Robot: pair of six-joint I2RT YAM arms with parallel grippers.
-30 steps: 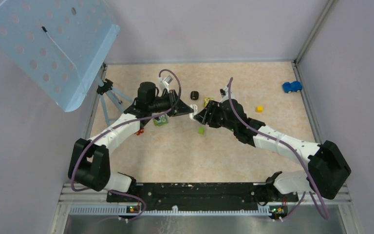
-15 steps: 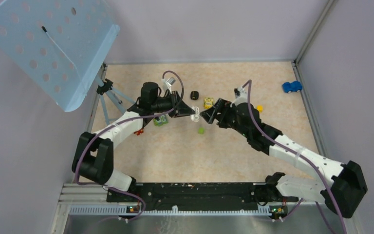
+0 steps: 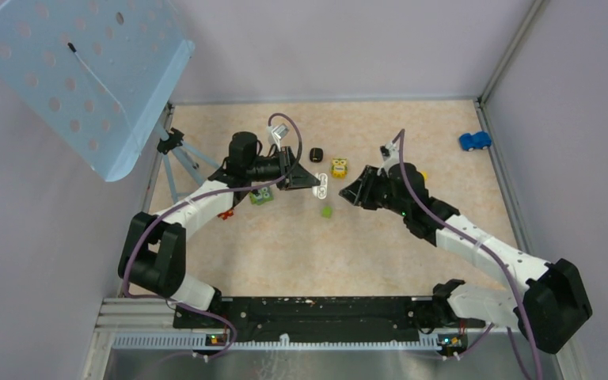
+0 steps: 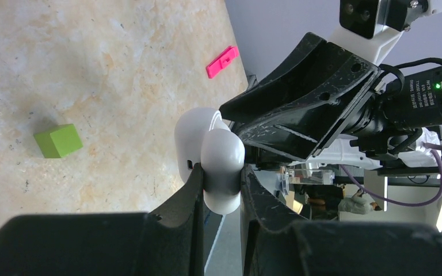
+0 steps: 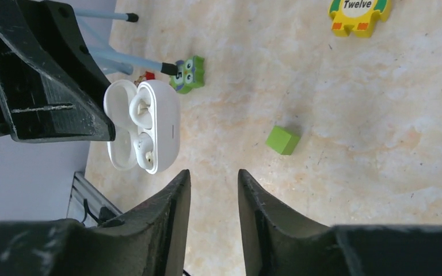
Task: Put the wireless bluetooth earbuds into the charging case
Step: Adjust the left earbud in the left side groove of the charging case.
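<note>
Right wrist view: charging case open, wells show no black piece.
L gripper pinches case, held off table; R gripper jaws part-spread, empty, just beside. Earbuds seen in both wells; insertion prob. already done.

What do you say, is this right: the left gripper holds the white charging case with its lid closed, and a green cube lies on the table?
Not quite. The lid is open, not closed: the right wrist view shows both wells of the charging case. The rest holds: the left gripper holds it, and the green cube lies on the table.
</note>
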